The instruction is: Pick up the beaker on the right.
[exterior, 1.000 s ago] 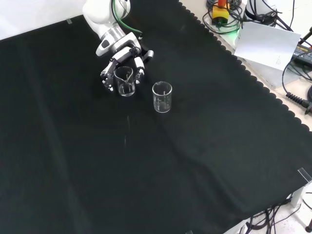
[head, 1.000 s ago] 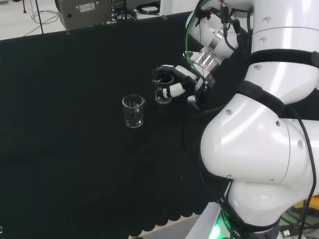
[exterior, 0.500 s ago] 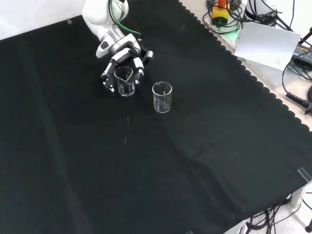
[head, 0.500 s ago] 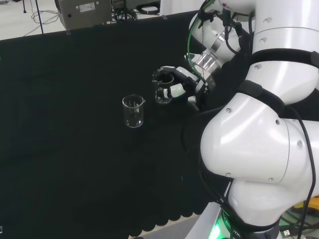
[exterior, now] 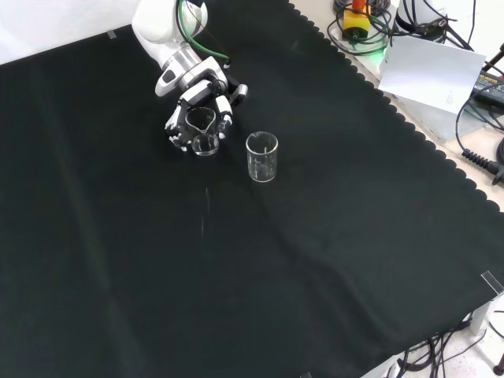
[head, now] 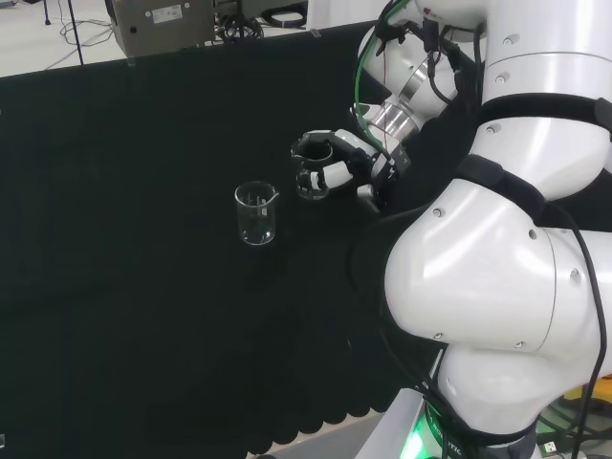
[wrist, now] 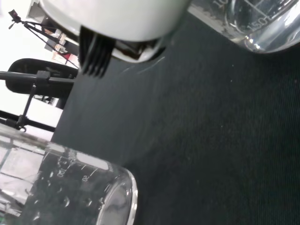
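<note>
Item: beaker, glass, held in my hand.
My fingers are curled round it; against a second ago it sits at the same height, its base seemingly just off the tabletop. Second beaker: upright on the black cloth, just beyond my fingertips, apart from them, place unchanged.

Far beaker: white measuring lines with numerals printed on the glass, seen from the wrist.
Near beaker: fainter white scale marks and numerals on its wall.
Grey box: a pale label on its face, print too small to read.
White sheet: one small dark mark, unreadable.
</note>
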You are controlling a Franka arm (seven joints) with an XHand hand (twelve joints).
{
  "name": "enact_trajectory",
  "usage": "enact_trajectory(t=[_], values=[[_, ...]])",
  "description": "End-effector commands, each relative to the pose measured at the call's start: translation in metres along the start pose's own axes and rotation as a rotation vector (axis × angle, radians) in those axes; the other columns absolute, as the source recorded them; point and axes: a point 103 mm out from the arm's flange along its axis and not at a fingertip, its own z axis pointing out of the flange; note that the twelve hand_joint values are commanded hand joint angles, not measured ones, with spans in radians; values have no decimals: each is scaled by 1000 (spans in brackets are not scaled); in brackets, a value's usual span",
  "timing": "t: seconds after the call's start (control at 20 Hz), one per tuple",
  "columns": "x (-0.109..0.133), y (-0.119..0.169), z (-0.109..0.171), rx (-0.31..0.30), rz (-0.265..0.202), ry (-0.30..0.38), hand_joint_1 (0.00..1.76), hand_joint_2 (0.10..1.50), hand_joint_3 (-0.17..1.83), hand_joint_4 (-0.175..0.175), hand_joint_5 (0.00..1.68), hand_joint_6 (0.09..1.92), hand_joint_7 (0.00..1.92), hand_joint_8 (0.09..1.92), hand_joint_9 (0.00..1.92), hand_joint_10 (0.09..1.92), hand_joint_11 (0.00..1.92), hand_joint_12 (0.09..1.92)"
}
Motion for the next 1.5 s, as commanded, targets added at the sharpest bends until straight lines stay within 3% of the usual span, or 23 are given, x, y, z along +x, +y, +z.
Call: enact_trajectory(t=[0.05,0.15,0.25,0.45,0.6,0.7,0.75,0.85,1.0,1.1,1.3,1.5], values=[[1,4,4,-163,149,-147,1080,916,311,80,1012,930,925,704,936,493,551,1231],[6,4,6,-198,147,-163,1202,890,276,61,1155,726,1177,593,1158,414,999,986],[12,4,3,-222,120,-176,1259,841,301,53,1252,564,1337,432,1319,265,1238,797],[29,4,-14,-231,45,-247,1284,774,381,51,1322,453,1463,247,1445,96,1335,696],[44,4,-29,-214,14,-283,1292,717,473,42,1336,447,1522,165,1497,87,1354,681],[51,1,-39,-193,-3,-303,1304,799,318,-100,1357,377,1480,193,1528,87,1369,671],[54,0,-44,-184,-8,-305,1307,832,255,-137,1363,353,1462,211,1536,87,1374,667],[60,-3,-51,-166,-11,-321,1309,877,171,-167,1369,329,1438,244,1545,87,1379,660],[68,-10,-60,-141,-11,-343,1310,873,174,-175,1381,306,1432,264,1587,87,1409,642],[70,-21,-71,-119,-17,-342,1314,791,328,-175,1394,311,1444,280,1650,87,1458,607],[84,-33,-70,-96,-12,-351,1315,713,485,-175,1370,397,1418,377,1687,87,1483,587],[98,-46,-67,-57,-6,-370,1315,702,512,-175,1359,427,1406,410,1694,87,1486,585]])
